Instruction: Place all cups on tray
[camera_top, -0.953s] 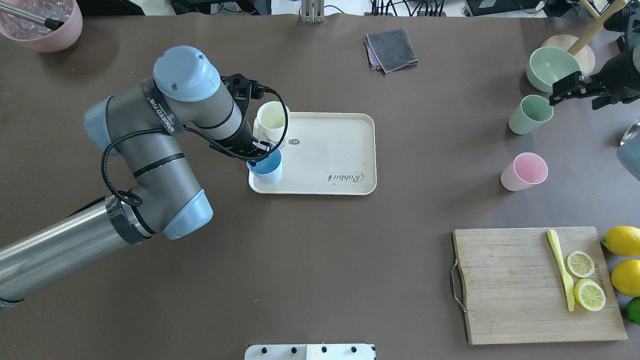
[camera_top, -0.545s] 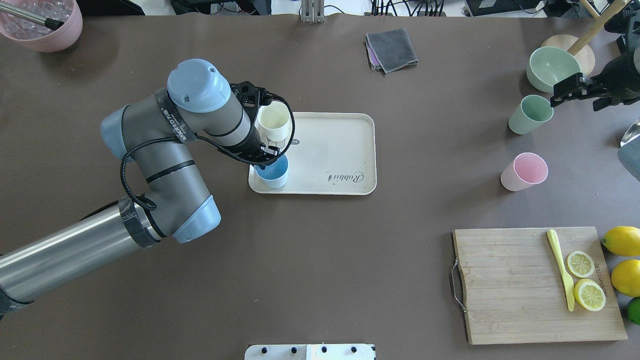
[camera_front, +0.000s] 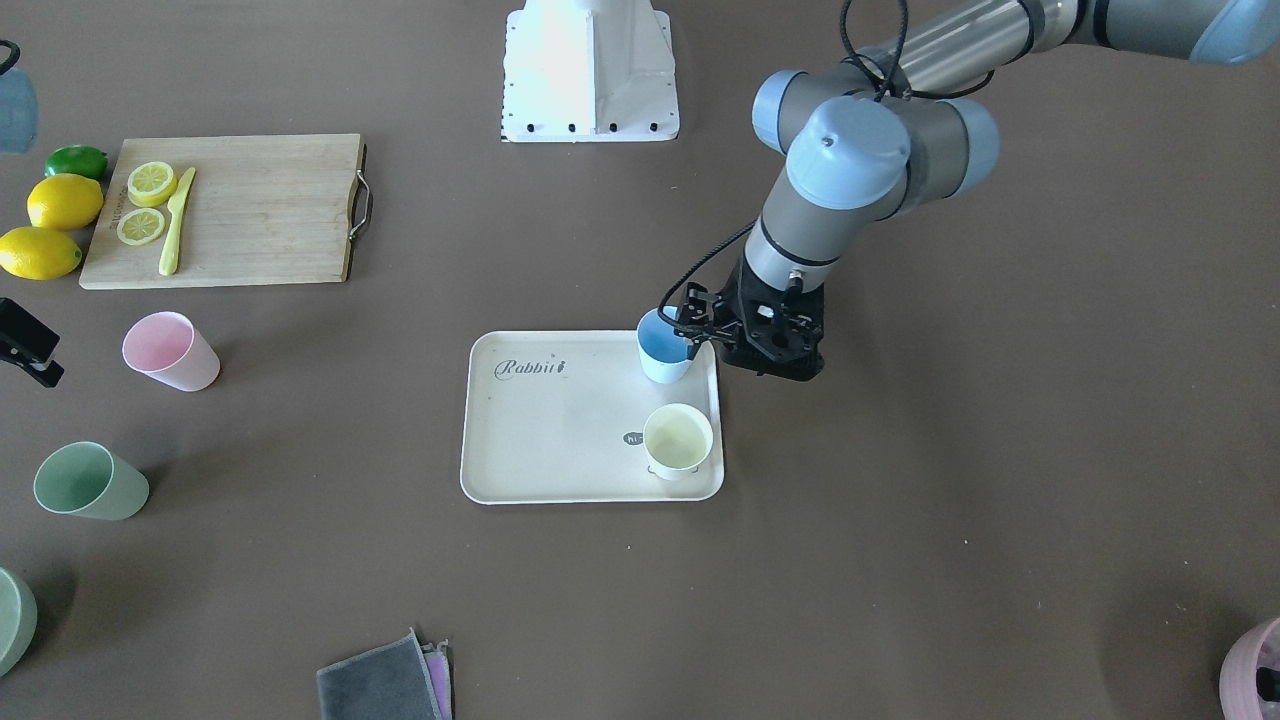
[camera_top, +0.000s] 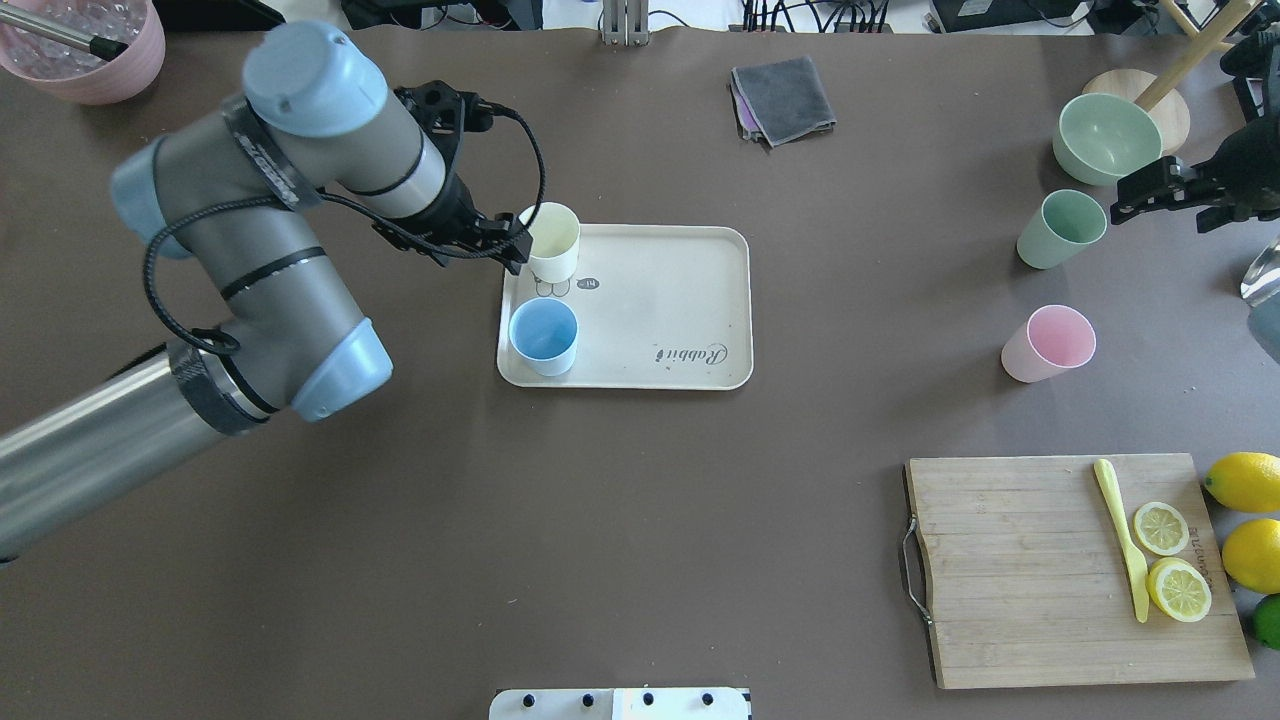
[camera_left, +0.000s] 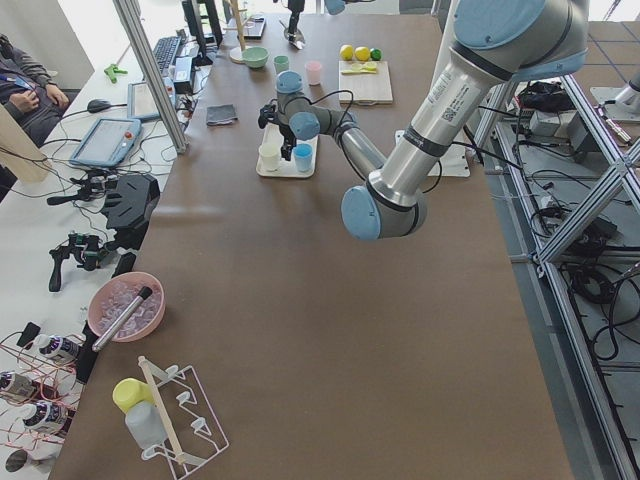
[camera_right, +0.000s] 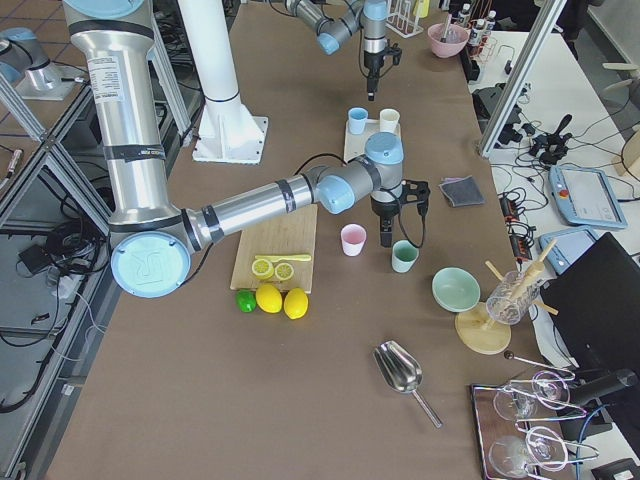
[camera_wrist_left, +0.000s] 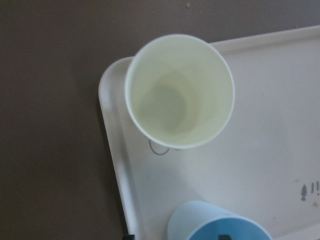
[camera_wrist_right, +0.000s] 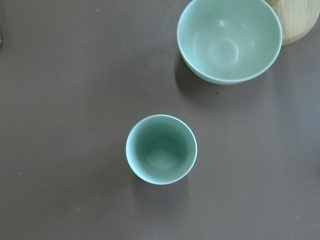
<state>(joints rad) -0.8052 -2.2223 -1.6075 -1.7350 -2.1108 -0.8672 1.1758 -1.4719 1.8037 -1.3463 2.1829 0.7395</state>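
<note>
blue cup (camera_top: 543, 337), yel cup (camera_top: 551, 240) on tray (camera_top: 660, 290) | grn cup (camera_top: 1060, 230), pink cup (camera_top: 1048, 343) off

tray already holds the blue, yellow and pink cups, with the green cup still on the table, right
Not the pink cup: the overhead view shows it on the table near the green cup. The tray holds only the blue cup and yellow cup.

Overhead camera is looking down from six o'clock, front-facing from twelve, both sharing the tray (camera_top: 650, 300); wrist cameras are peering down closely.
</note>
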